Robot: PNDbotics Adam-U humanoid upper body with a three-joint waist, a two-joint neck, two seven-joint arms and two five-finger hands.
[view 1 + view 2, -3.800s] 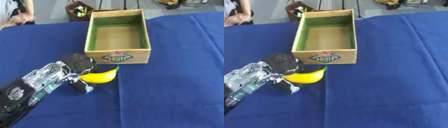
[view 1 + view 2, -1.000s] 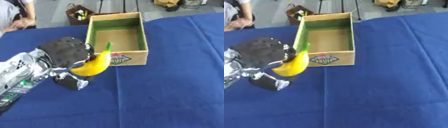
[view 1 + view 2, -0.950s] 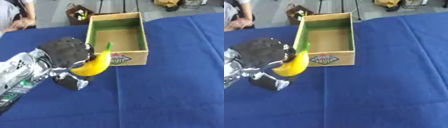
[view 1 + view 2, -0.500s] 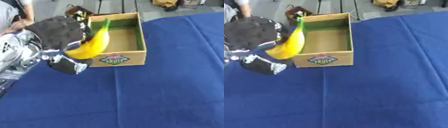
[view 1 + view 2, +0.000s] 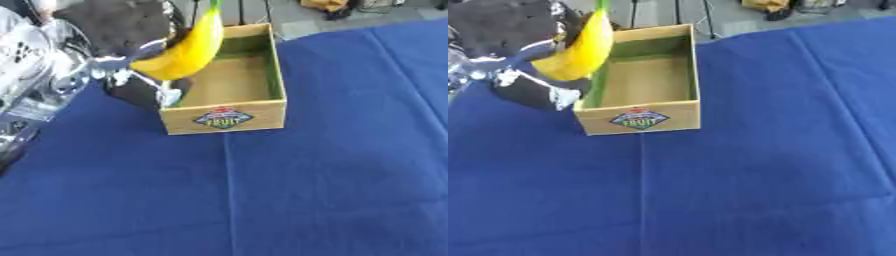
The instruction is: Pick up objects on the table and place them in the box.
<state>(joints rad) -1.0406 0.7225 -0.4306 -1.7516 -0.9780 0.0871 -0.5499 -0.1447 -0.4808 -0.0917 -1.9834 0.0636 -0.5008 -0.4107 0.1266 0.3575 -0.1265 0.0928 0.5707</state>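
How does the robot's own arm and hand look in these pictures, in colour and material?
Only the left arm shows. The left hand is covered in dark, matte black material, rounded in shape. The forearm behind it is shiny silver metal with black parts between. The right arm is not in view.

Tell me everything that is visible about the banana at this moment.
The banana is yellow with a green stem end that points up toward the top edge of the view. It is curved, smooth-skinned and looks whole. It is held at a slant, lifted off the blue tablecloth, over the left wall of the wooden box. The left hand is curled round it from the left; nothing else touches it.
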